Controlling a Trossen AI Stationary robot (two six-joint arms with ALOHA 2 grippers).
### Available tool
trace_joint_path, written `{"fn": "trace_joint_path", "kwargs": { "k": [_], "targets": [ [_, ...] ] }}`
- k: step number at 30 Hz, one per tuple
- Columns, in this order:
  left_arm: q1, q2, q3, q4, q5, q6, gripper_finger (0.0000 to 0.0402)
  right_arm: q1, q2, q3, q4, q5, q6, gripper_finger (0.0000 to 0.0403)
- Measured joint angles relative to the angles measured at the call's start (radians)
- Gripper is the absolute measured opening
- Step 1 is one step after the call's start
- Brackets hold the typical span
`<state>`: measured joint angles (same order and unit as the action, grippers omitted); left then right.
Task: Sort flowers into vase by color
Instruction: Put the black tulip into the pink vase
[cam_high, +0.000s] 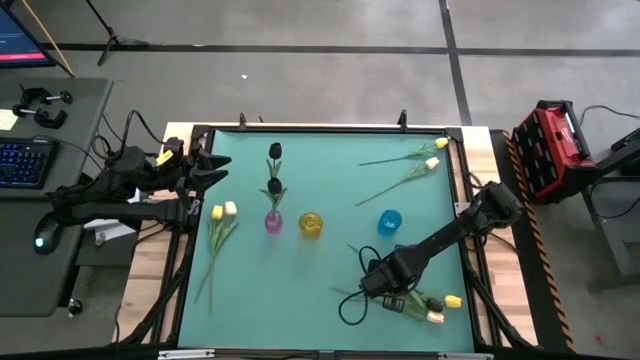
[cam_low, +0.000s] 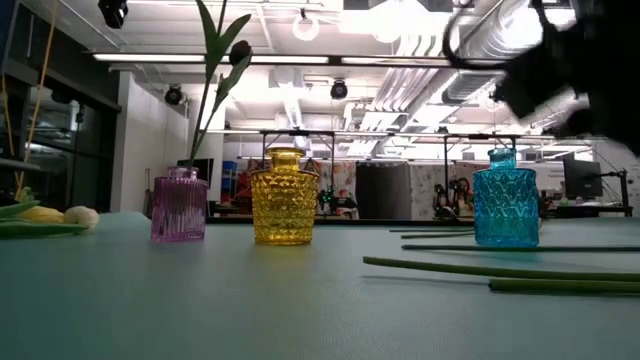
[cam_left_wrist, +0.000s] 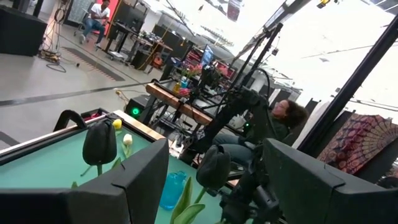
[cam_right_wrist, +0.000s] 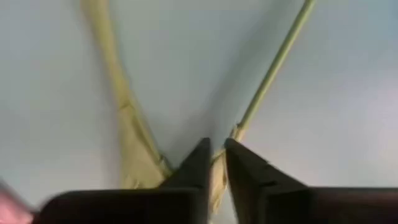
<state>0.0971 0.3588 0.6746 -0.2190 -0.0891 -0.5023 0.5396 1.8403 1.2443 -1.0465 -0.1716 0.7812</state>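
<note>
My right gripper (cam_high: 372, 287) (cam_right_wrist: 217, 163) points down at the table's near right, shut on the thin green stem of a tulip lying there; which tulip, I cannot tell. A yellow tulip head (cam_high: 453, 300) and a cream one (cam_high: 435, 317) lie beside it. The pink vase (cam_high: 273, 221) (cam_low: 179, 205) holds two black tulips (cam_high: 275, 186) by their stems. The yellow vase (cam_high: 311, 224) and the blue vase (cam_high: 389, 221) stand in a row with it. My left gripper (cam_high: 213, 166) (cam_left_wrist: 217, 199) waits open at the far left edge. My right gripper pinches a tulip's green stem (cam_right_wrist: 238, 129) between its two fingertips (cam_right_wrist: 198, 163), coming from above and pointing down. The fingers lie across the stem. The stem still lies flat on the table mat; a pale leaf (cam_right_wrist: 134, 134) lies beside the fingers.
A yellow and a cream tulip (cam_high: 222, 212) lie on the left of the mat, seen low at the left in the low view (cam_low: 50, 215). Two more tulips (cam_high: 432, 155) lie at the far right corner. Long stems (cam_low: 500, 270) cross the mat near the blue vase (cam_low: 505, 198).
</note>
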Motion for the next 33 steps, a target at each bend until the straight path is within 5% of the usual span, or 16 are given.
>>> {"fn": "trace_joint_path", "kwargs": {
  "k": [8, 14, 19, 27, 33],
  "targets": [
    [0.0, 0.0, 0.0, 0.058, 0.058, -0.07, 0.0251, -0.034, -0.052, 0.382, -0.476, 0.292, -0.149, 0.0004],
    [0.0, 0.0, 0.0, 0.058, 0.07, -0.07, 0.0251, -0.07, -0.085, 0.508, -0.507, 0.341, -0.108, 0.0012],
    [0.0, 0.001, 0.0, 0.044, 0.085, -0.071, 0.0251, -0.062, -0.103, 0.374, -0.429, 0.287, 0.145, 0.0045],
    [0.0, 0.001, 0.0, -0.007, 0.087, -0.097, 0.0251, 0.03, -0.142, 0.017, -0.032, 0.015, 0.629, 0.0198],
    [0.0, 0.001, 0.0, -0.016, 0.087, -0.097, 0.0251, 0.05, -0.146, -0.126, 0.091, -0.01, 0.68, 0.028]
  ]
}}
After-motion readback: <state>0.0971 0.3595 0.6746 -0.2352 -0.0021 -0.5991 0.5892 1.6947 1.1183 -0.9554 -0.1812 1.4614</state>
